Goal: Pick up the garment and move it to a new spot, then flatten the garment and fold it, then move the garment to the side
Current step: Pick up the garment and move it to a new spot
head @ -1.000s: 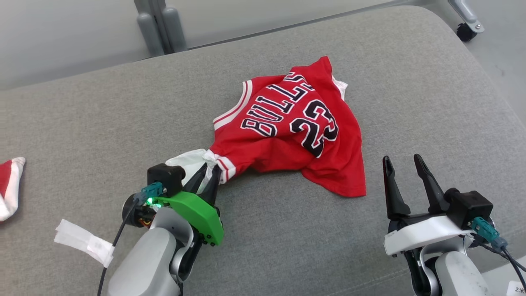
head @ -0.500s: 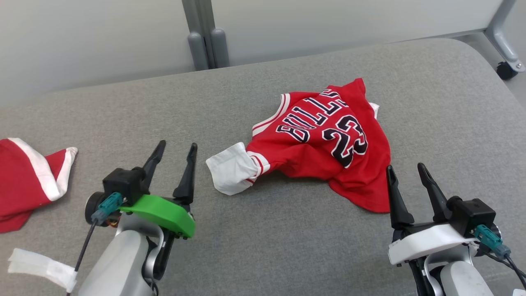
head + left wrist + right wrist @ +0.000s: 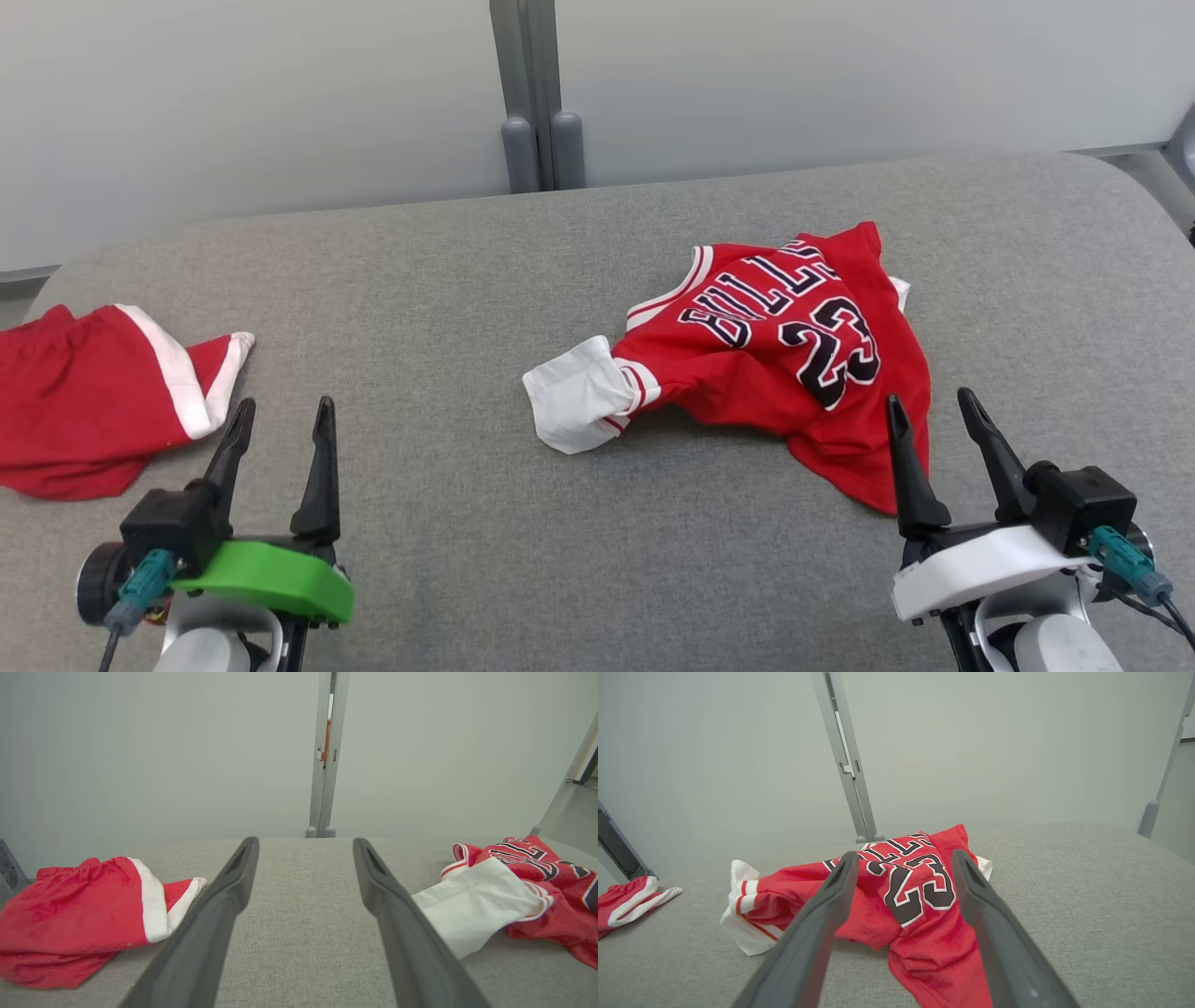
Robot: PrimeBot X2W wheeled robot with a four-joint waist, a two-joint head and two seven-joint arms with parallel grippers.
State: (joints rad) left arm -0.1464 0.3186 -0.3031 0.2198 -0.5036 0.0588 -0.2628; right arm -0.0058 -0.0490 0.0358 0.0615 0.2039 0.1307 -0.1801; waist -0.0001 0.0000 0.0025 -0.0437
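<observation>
The garment (image 3: 784, 350) is a red jersey with black lettering and a white sleeve (image 3: 576, 406), lying crumpled on the grey cushioned table (image 3: 467, 280), right of centre. It also shows at the right edge of the left wrist view as the garment (image 3: 528, 891), and in the right wrist view the garment (image 3: 896, 891) lies just ahead of the fingers. My left gripper (image 3: 280, 425) stands open and empty at the lower left, well apart from the jersey. My right gripper (image 3: 934, 415) stands open and empty at the jersey's near hem.
Red shorts (image 3: 93, 401) with a white stripe lie at the table's left edge, close to my left gripper, and appear as shorts (image 3: 79, 914) in the left wrist view. A pale wall with a grey post (image 3: 532, 93) runs behind the table. Bare cushion lies between the grippers.
My left gripper let go of the white sleeve, opened and drew back to the lower left. The head camera shifted, bringing the shorts into view. The right gripper stayed open.
</observation>
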